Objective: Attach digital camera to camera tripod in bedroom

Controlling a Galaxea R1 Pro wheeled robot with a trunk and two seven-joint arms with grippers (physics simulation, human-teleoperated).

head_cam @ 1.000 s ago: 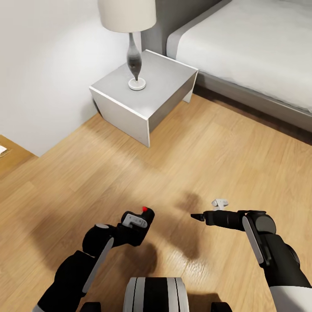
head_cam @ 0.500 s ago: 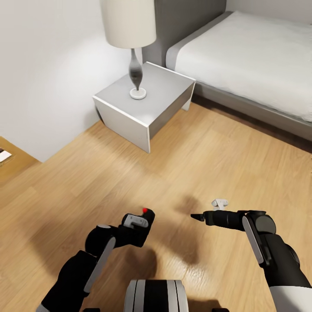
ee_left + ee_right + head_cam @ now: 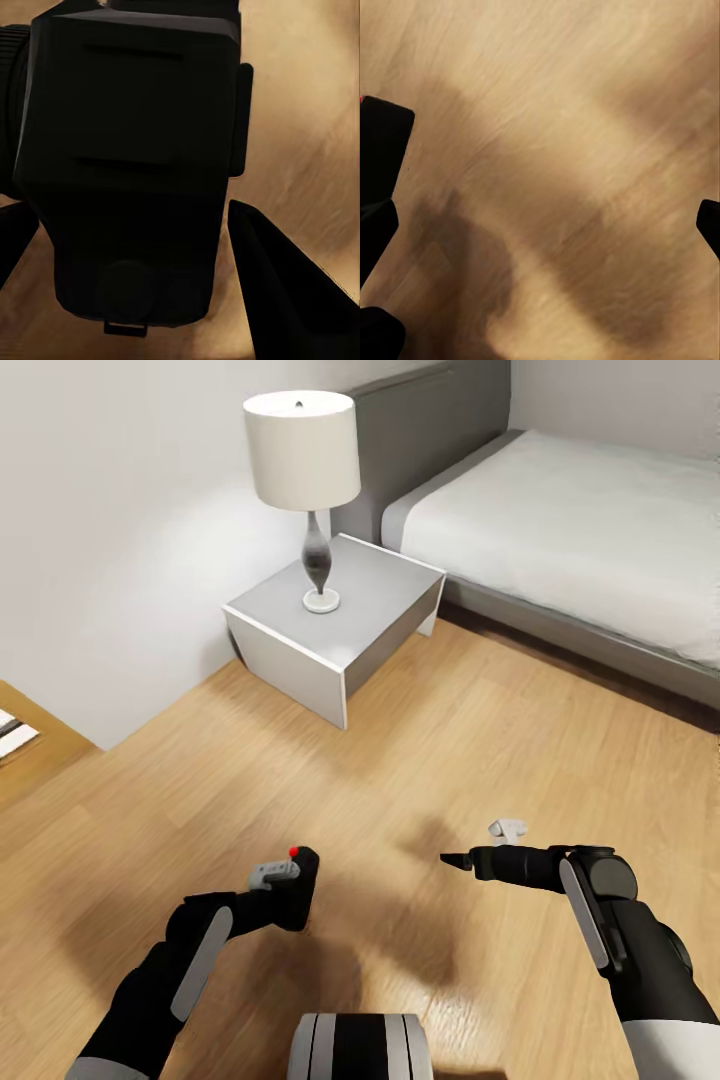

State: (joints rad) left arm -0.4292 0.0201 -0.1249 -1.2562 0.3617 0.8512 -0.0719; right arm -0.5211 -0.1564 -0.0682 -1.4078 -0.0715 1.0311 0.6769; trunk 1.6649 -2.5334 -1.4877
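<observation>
The digital camera (image 3: 298,878), small, black and boxy with a red button on top, sits in my left gripper (image 3: 285,890), low over the wood floor at the lower left of the head view. In the left wrist view the camera's body (image 3: 127,165) is close up, with a dark finger (image 3: 289,292) beside it. My right gripper (image 3: 456,858) hangs open to the right of the camera with nothing in it. Its fingertips (image 3: 709,225) stand far apart over bare floor, and the camera's corner (image 3: 382,139) shows beside them. The camera tripod is out of view.
A grey nightstand (image 3: 390,585) with a white-shaded lamp (image 3: 303,450) stands against the pale wall ahead. The grey-framed bed with its white mattress (image 3: 580,530) fills the back right. Light wood plank floor (image 3: 450,730) lies between me and them. A wood-edged piece with white and dark stripes is at far left.
The head view has shifted, so the nightstand and bed sit lower and the whole lamp shade shows. My left arm has carried the camera leftward, away from the right gripper, which has not moved.
</observation>
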